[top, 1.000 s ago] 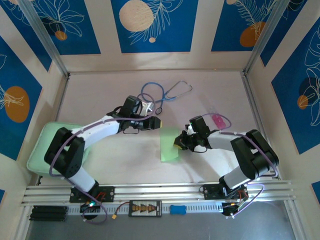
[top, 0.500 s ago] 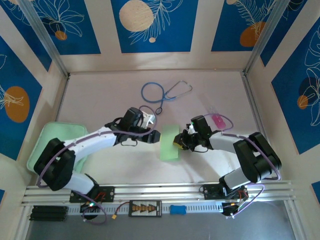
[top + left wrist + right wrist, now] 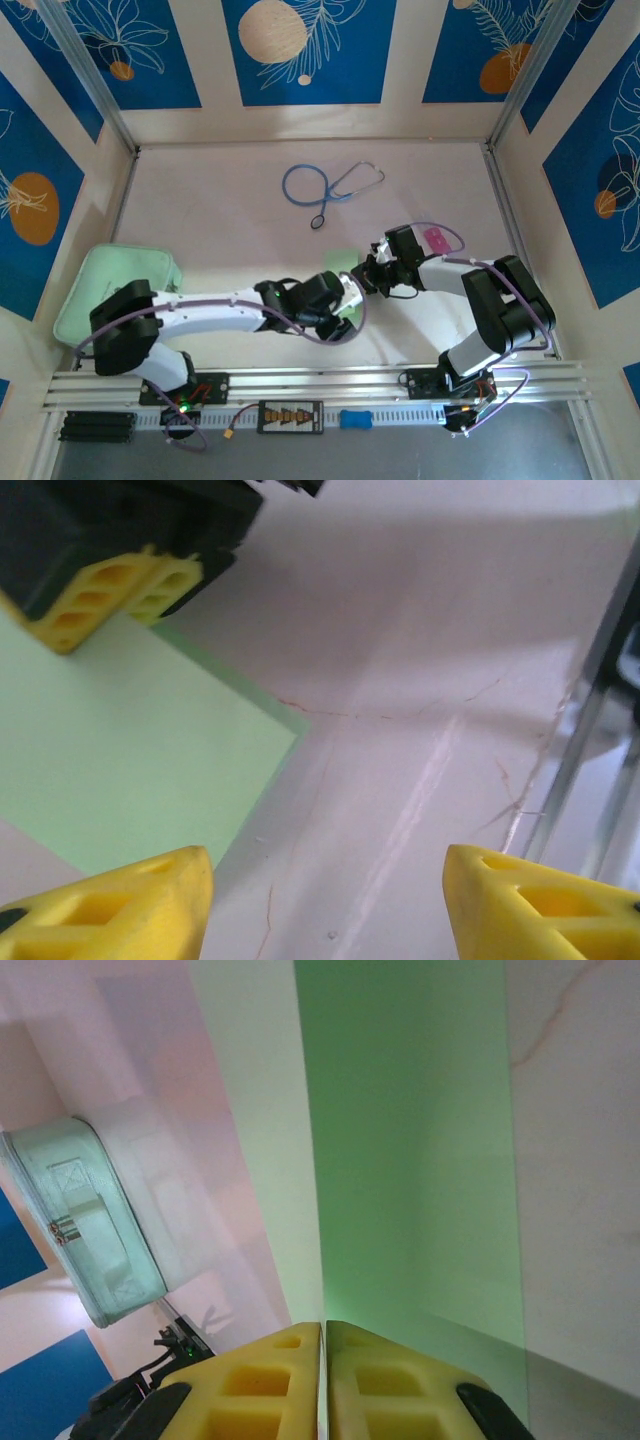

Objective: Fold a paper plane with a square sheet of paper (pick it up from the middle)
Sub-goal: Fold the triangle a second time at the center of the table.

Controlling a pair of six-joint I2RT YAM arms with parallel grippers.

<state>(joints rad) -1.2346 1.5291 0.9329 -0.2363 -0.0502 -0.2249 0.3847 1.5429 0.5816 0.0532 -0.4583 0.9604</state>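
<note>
Nearest the desk's (image 3: 420, 680) front edge, the left gripper (image 3: 328, 885) hangs over the middle, fingers spread wide with nothing between them, likely lined up to take the free corner. Just beyond lies the square sheet of paper (image 3: 120, 760), perhaps already folded double. The right gripper (image 3: 323, 1335) pinches its right edge, anchoring it.

Left gripper (image 3: 330, 890), wider, now at the paper (image 3: 130, 750)

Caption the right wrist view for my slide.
Shut on its edge, the right gripper holds the square sheet of paper; mint-green bin at left.
</note>
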